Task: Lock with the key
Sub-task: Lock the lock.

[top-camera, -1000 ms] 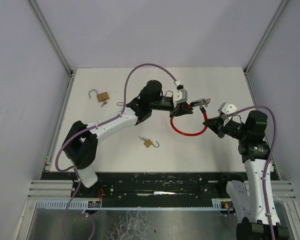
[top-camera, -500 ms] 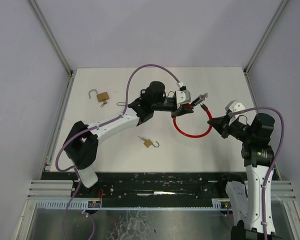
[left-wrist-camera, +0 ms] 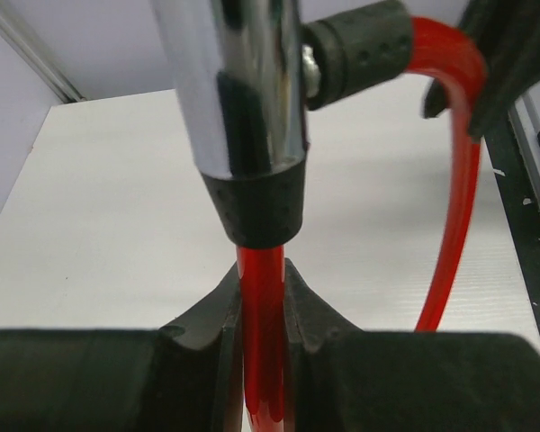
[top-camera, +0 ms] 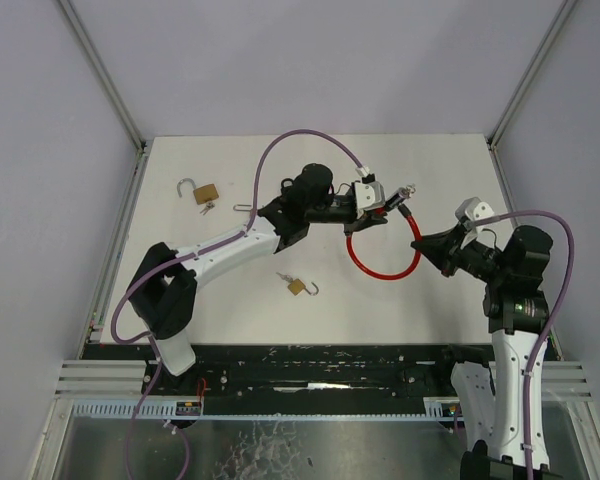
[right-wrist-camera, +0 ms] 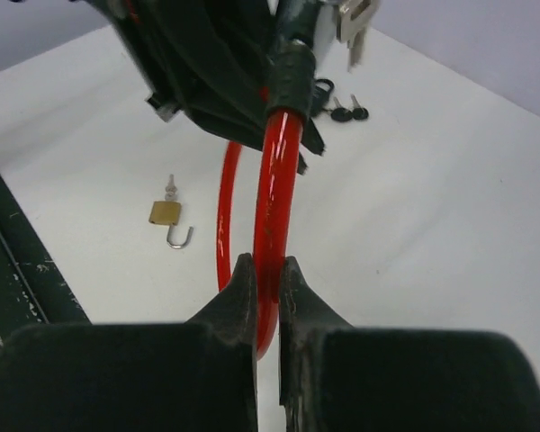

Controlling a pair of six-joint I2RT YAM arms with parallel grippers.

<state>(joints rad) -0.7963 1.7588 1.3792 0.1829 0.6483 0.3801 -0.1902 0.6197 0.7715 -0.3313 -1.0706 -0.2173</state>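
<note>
- Right arm has risen a little since a second ago, and the left arm has kept the lock barrel (left-wrist-camera: 243, 90) in much the same place. The red loop now sits rounder and deeper between them.
- Cable lock (right-wrist-camera: 277, 171) is held between both arms over the centre-right of the table. Can't tell if the low part of the loop touches the surface.
- Left gripper (left-wrist-camera: 263, 297): clamped on the red cable just below the barrel's black collar.
- Right gripper (right-wrist-camera: 267, 283): clamped on the cable further round the loop, fingers (right-wrist-camera: 238, 301) pinching the sheath.
- Key (top-camera: 407, 190) looks to be at the barrel's far end. Too small to tell if it's seated.
- Handling, my read:
  - Cable is springy, its sheath looks slick, and it will likely roll in a pinch under torque.
  - Barrel is the stiff, heavy end, and its chrome is slippery.
  - Best hold is on the rubber collar or the cable right beside it, so the barrel can't spin when the key turns.
  - Key is thin and light, so it needs a fingertip pinch on the head.
- Small brass padlock (top-camera: 296, 287) and larger brass padlock (top-camera: 206, 193) lie well apart from the action.
</note>
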